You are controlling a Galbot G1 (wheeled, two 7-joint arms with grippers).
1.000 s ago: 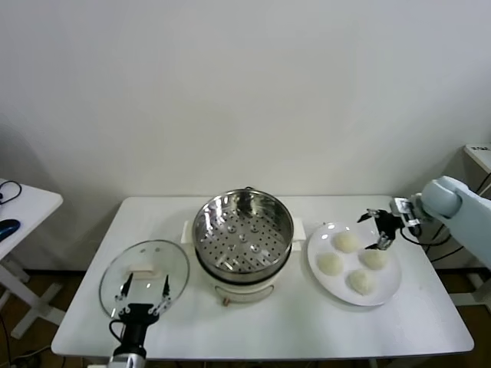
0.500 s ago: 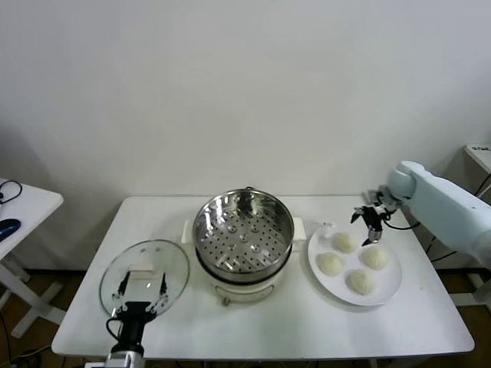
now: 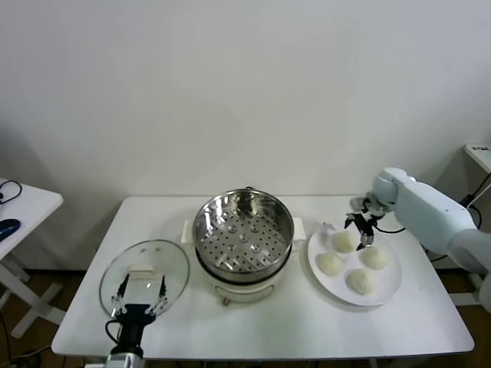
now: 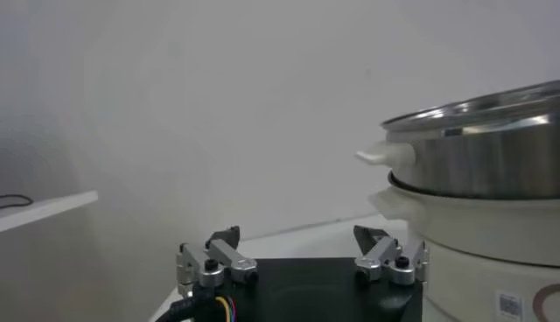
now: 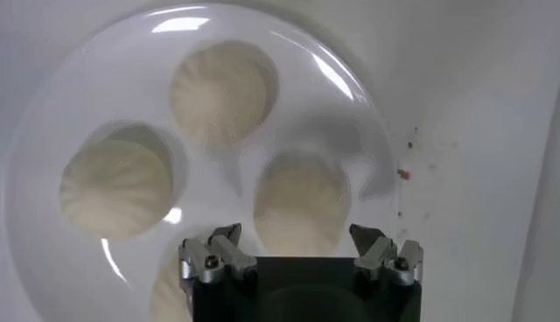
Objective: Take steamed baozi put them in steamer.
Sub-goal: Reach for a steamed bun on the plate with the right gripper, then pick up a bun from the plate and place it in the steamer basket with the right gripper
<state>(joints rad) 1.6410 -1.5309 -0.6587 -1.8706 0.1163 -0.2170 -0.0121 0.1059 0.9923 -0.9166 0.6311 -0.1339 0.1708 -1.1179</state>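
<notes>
Only one label shows: a small sticker with a square code on the white base of the steamer [image 3: 242, 243], seen in the left wrist view, too small to read. The steamer stands at the middle of the white table [image 3: 291, 326], a shiny steel pot with a perforated tray inside, side handles on its base. Four steamed baozi [image 3: 344, 241], smooth cream-white domes, lie on a flat white plate [image 3: 387, 285] toward the table's right edge, close together but apart from one another. The right gripper [image 3: 359, 228] hangs with jaws spread wide over the plate's far side, just above the far bun, holding nothing; in the right wrist view one bun [image 5: 301, 201] sits between its fingers [image 5: 221, 251], and a fourth is mostly hidden behind the gripper body. A few dark specks dot the table beside the plate. The left gripper [image 3: 140, 296], also spread open and empty, waits at the front left corner over a round glass lid [image 3: 146, 268] with a white handle; its arm is cut off by the picture's edge.
</notes>
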